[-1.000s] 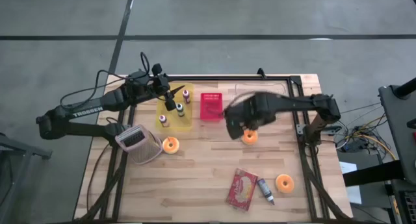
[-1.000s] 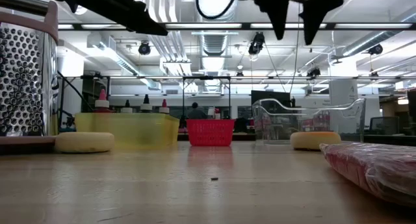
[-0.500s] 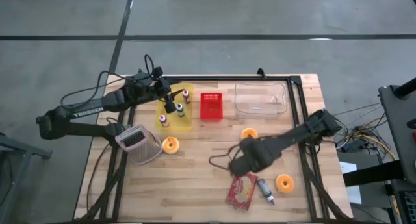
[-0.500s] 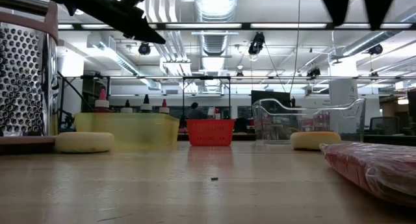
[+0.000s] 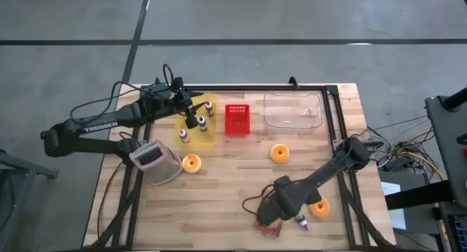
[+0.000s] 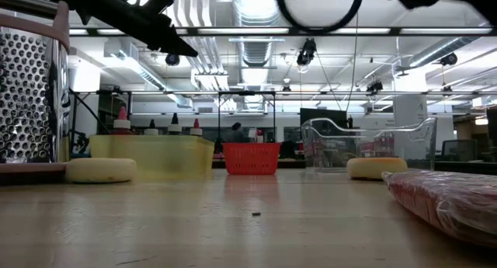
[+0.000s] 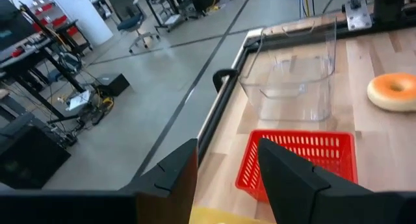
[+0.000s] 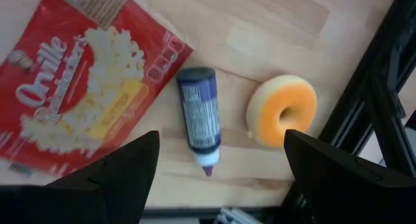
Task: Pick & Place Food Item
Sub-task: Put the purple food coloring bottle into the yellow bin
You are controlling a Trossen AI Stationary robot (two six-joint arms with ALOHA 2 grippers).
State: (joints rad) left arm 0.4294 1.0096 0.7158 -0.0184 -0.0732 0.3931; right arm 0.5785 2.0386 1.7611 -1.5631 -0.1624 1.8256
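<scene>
Red popcorn bag [image 8: 84,107] lies beneath right end effector [image 8: 218,165].

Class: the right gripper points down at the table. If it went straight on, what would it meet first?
Probably the small dark bottle, which lies between the open right gripper's fingers, beside the red popcorn bag and the orange ring. Depth is unclear.

The right tool [image 8: 218,169] hangs with fingers [image 8: 114,175] spread wide over the wooden desk [image 8: 273,23]. Below lie a red popcorn bag [image 8: 84,94], at its three o'clock a small purple-labelled bottle [image 8: 198,117] on its side, then an orange doughnut [image 8: 284,110], just beside.
</scene>
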